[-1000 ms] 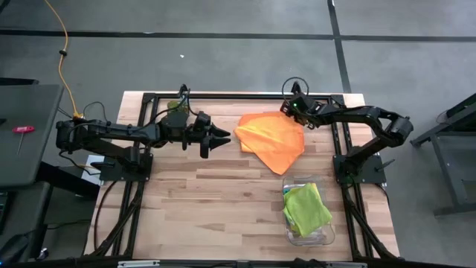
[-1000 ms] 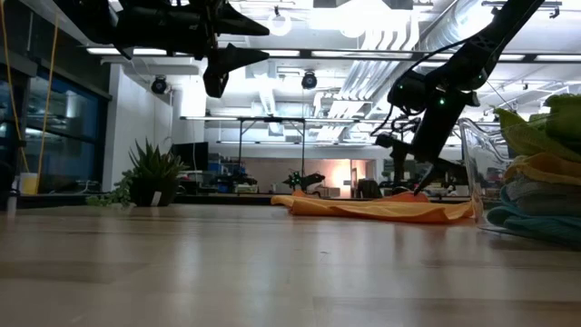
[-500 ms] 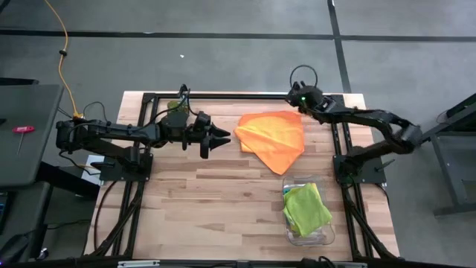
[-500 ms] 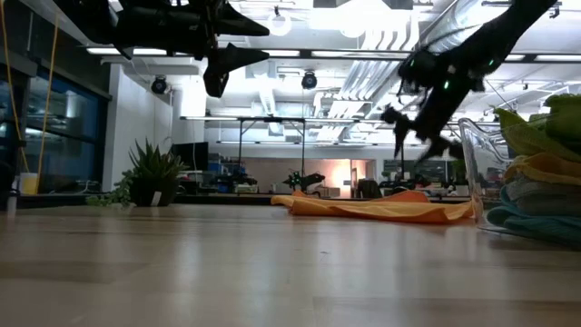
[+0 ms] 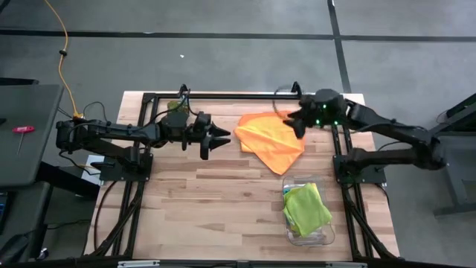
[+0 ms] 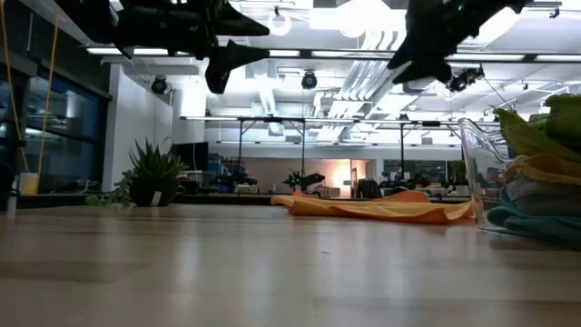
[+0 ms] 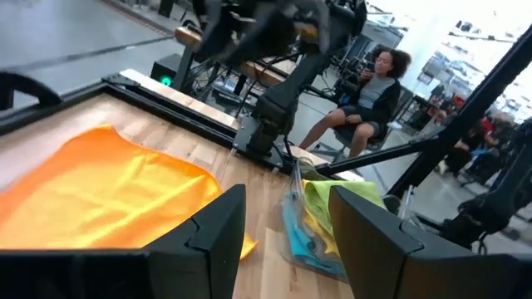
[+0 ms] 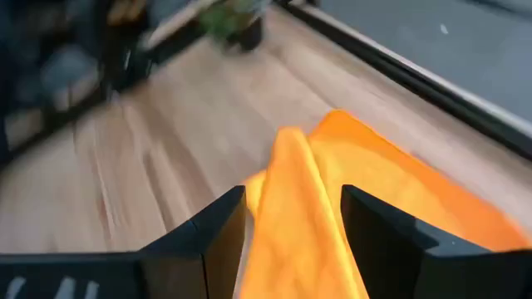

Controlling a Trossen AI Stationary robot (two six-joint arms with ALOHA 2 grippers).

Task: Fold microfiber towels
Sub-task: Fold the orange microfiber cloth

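From above, the orange towel lies rumpled and partly folded at the far middle of the table. The right gripper hangs over its far right corner, fingers apart, holding nothing. The left gripper waits just left of the towel, fingers also apart and empty. A clear bin near the right edge holds a lime green towel on top of others.

From table height, the orange towel is a low heap far across the wood, and both arms hang well above it.

The left wrist camera shows the orange towel past its spread fingers, with the bin beyond and a person sitting in the room.

The right wrist camera looks down on a raised ridge of orange towel between its parted fingers.

Likely risk: closing on that ridge could pinch two layers at once, so a lift would drag the whole cloth crooked rather than open a clean fold
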